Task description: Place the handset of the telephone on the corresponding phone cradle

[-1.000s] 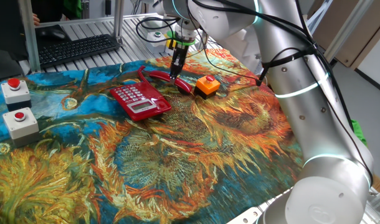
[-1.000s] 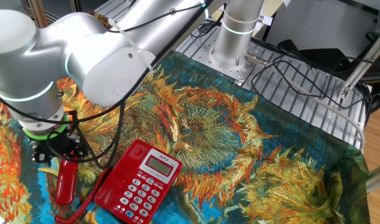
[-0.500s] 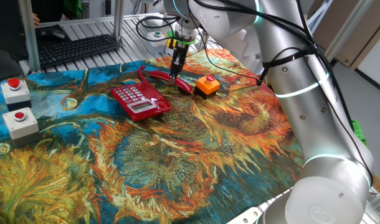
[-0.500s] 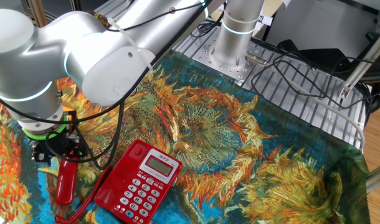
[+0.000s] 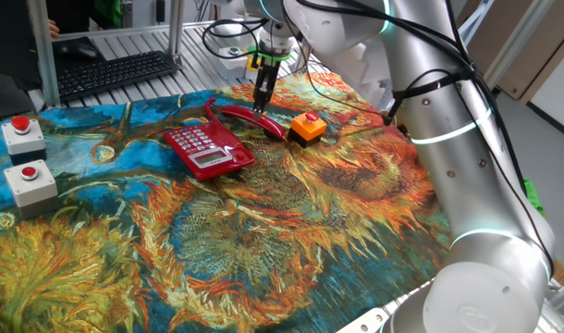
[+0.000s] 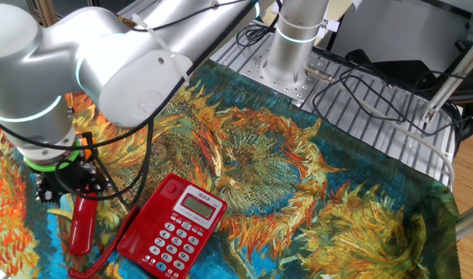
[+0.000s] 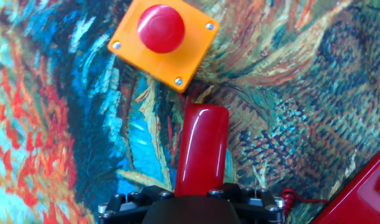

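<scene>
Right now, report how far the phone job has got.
Done: the gripper has reached the handset, which sits between the jaws next to the orange button box. In hand: the pick-up; the handset is still on the cloth. Left: carry it to the telephone and set it on the cradle, which is bare.

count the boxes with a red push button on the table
3: two grey boxes at the cloth's left edge, one behind the other, and an orange box beside the handset. Others may be hidden.
</scene>
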### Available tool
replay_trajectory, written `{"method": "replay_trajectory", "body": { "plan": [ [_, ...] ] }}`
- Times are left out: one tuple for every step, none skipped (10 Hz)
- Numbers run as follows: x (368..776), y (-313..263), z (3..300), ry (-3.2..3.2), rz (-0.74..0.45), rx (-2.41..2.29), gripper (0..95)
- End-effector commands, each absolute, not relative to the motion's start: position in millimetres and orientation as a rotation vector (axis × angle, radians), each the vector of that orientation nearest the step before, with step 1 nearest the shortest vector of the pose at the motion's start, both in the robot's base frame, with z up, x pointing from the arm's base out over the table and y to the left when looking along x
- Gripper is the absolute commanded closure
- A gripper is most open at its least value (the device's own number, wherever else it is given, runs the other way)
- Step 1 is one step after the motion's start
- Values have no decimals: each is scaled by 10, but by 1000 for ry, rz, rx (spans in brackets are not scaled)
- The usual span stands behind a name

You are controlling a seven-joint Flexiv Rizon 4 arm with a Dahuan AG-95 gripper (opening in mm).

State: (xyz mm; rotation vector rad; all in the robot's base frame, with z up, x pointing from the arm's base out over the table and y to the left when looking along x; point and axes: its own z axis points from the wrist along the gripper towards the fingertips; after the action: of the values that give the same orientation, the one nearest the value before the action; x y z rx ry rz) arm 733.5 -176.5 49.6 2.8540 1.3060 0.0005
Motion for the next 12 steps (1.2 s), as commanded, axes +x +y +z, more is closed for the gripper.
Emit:
{"method": "replay_trajectory", "body": {
  "plan": [
    [7376,-1733,617,2520,14,1915,190],
    [7387,-1740,629,2653,22,1717,190],
    [7387,-1742,634,2749,28,1546,190],
    [7386,-1743,636,2834,28,1374,190],
    [7387,-1743,636,2881,24,1267,190],
    [7391,-1745,638,2956,12,1028,190],
    [7391,-1745,639,2978,11,933,190],
    [7401,-1753,639,3037,-2,725,190],
    [7403,-1756,636,3053,-3,651,190],
    [7404,-1755,633,3086,-20,466,190],
    [7406,-1751,621,3103,-28,355,190],
    [7406,-1745,608,3108,-42,281,190]
  ]
}}
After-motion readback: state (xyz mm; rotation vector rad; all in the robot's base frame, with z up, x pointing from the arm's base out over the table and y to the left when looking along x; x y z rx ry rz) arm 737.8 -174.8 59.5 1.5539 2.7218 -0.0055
